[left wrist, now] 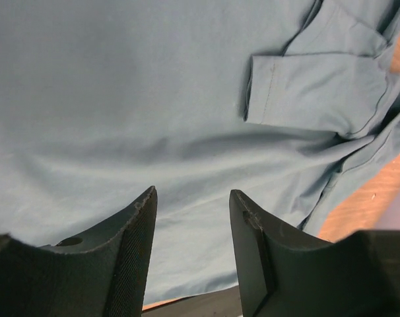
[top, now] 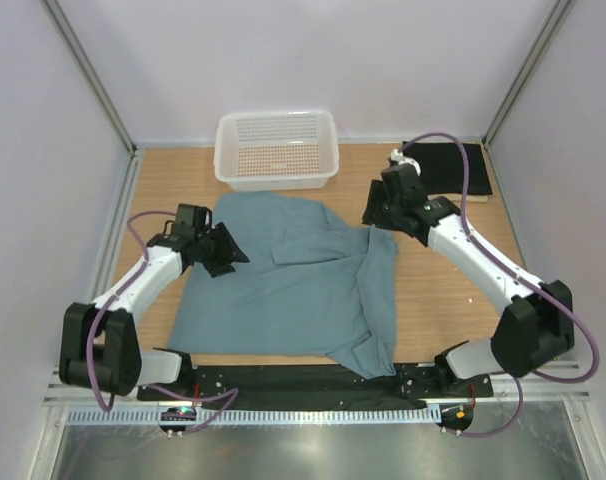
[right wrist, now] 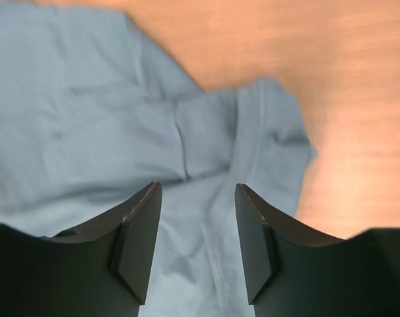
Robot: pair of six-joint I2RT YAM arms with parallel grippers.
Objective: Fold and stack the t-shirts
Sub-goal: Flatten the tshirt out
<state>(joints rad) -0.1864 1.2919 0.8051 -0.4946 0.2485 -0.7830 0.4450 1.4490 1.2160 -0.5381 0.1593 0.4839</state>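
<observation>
Though only partly folded, teal shirt (top: 283, 290): lying spread across mid-table, right side doubling inward as a long flap, a sleeve resting folded on top toward the far side, near-right corner trailing toward the near edge.
Left claw (top: 223, 250): hovering over the shirt's far-left part, released, jaws standing apart with nothing between; judging by the pose, lining up for a pinch on the left side, for folding it in to match the right.
Left wrist view: looking down on smooth cloth and the folded sleeve, fingers (left wrist: 137, 224) not touching fabric.
Right claw (top: 375, 214): hanging just above the shirt's far-right corner, released as well, gripping nothing.
Right wrist view: pointing at a bunched sleeve end beside bare table (right wrist: 358, 79), probably aiming at that corner for squaring the fold.
Black shirt (top: 448, 168): lying flat as a neat rectangle at far right, well apart from the teal one, likely waiting as the base of the stack.
Basket (top: 278, 180): sitting at far middle, just beyond the teal shirt.
Progress: being early, judging by one shirt half done.
Risk: dragging the loose flap open when lifting.
</observation>
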